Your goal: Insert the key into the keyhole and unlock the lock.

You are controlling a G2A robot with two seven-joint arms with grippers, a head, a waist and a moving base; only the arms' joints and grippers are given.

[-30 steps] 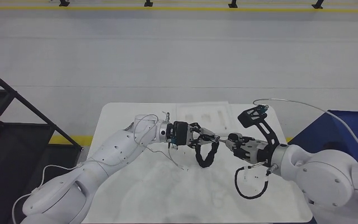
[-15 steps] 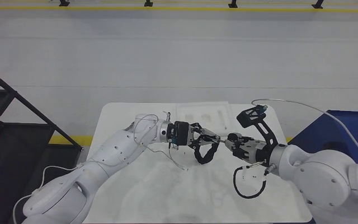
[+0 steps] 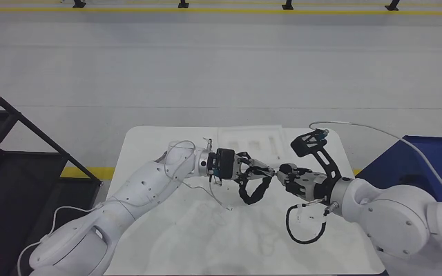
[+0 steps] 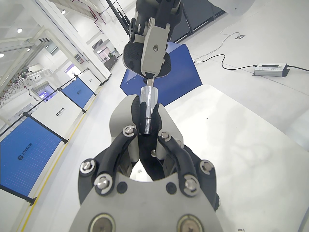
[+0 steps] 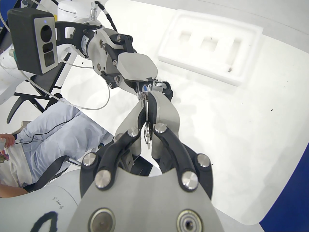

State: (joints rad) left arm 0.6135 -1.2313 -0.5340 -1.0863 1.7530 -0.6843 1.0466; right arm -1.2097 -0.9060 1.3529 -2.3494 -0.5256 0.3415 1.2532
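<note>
Left wrist view: left tool [image 4: 146, 112] clamped on the lock [image 4: 149, 95], held in the air above the bench [image 4: 241, 134]; key [image 4: 150, 81] at the keyhole end, pinched in the right tool [image 4: 150, 73]. Likely risk: slight misalignment jams or bends the key, or turning force twists the smooth lock in its grip.

lock [image 4: 149, 98]: glossy chrome metal | key [image 4: 150, 81]: shiny metal | tray [image 5: 248, 56]: matt wht foam | table [image 5: 217, 121]: smooth matt wht

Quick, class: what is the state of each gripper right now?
Left gripper: shut on the lock.
Right gripper: shut on the key.
</note>
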